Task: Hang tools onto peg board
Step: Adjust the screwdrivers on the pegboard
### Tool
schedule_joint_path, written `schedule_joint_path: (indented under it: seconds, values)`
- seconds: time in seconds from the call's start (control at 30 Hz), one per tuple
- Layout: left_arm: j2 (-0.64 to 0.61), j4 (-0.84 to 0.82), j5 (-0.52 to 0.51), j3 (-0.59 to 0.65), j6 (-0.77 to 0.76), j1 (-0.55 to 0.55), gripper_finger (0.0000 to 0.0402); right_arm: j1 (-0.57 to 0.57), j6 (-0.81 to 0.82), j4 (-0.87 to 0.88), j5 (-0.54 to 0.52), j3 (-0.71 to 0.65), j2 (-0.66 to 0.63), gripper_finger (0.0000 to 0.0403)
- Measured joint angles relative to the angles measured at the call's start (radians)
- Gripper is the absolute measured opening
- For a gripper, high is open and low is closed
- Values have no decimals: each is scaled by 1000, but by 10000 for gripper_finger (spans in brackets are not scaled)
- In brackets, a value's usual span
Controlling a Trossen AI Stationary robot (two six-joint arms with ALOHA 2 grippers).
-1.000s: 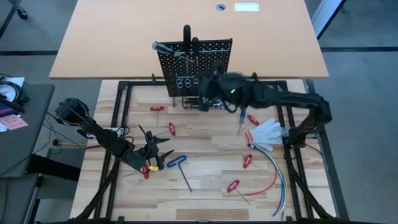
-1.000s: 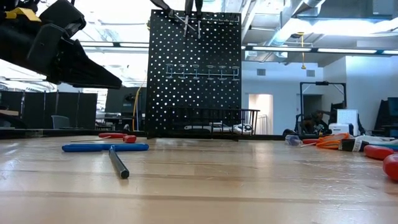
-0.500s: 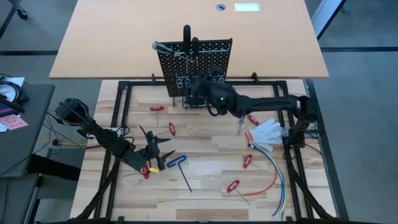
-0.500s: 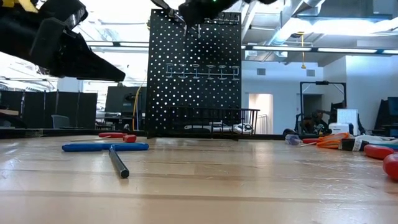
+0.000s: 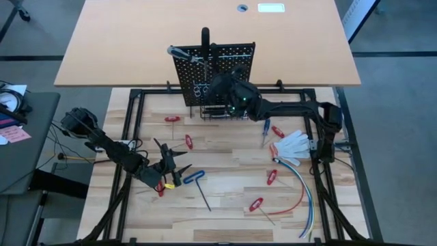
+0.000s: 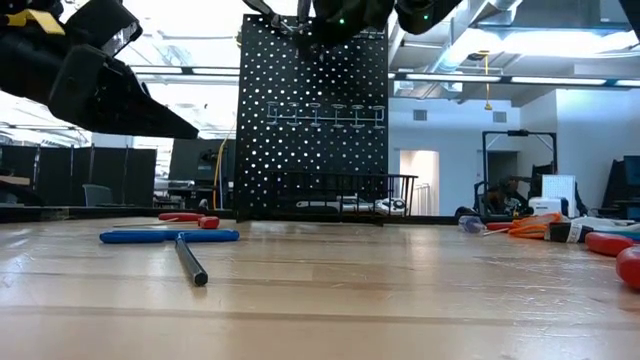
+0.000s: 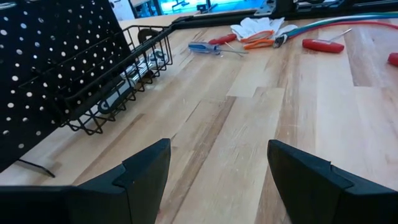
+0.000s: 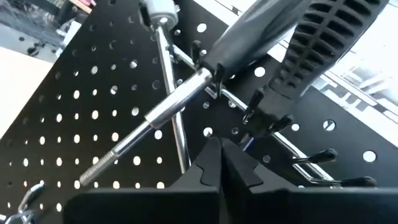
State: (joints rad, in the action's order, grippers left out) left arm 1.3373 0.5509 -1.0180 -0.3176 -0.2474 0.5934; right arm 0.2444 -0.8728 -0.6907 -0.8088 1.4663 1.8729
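Right gripper (image 8: 219,155): fingers (image 8: 239,171) closed tip to tip, nothing between them. They sit just in front of the upper part of the peg board (image 5: 213,72), close below two hung tools: a black-handled screwdriver (image 8: 273,28) with its silver shaft slanting across the holes, and a second black ribbed handle (image 8: 323,40) on a hook beside it. Whether the fingertips touch either tool cannot be told. In the high view the right arm (image 5: 287,107) reaches from the bench's right side across to the board face.

Left gripper (image 5: 169,167): fingers (image 7: 146,171) spread wide, holding nothing, above bare bench (image 5: 225,178) at the left-front. A blue T-handle hex key (image 5: 198,184) lies just beside it; a small red-handled tool (image 5: 160,188) lies under or against the gripper, contact unclear.

Peg board stands upright at the bench's far edge, with a row of ring holders (image 6: 325,112) across its middle and a wire basket (image 7: 118,81) at its base holding a silver tool (image 6: 320,206). Tool handles project above the board's top edge.

Loose on the bench: red-handled tools near the board (image 5: 171,119) (image 5: 188,141), more at right (image 5: 272,176) (image 5: 256,203), a blue-handled screwdriver (image 5: 265,130), a white glove (image 5: 295,143), and red, blue and white cables (image 5: 304,195) at right-front.
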Motion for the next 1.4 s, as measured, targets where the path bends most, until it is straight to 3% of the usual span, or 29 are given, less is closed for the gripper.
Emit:
schedule_joint_path:
  seconds: [0.43,0.93,1.23,1.4]
  values:
    - [0,0,-8,0,-3,0,262,25,142,157,63,1,0,1]
    - [0,0,-10,0,-15,0,262,41,258,259,271,1,1,0]
    - [0,1,-11,1,-14,0,262,46,255,249,308,-1,95,0]
    - [0,0,-11,1,-14,0,262,8,220,258,272,0,90,0]
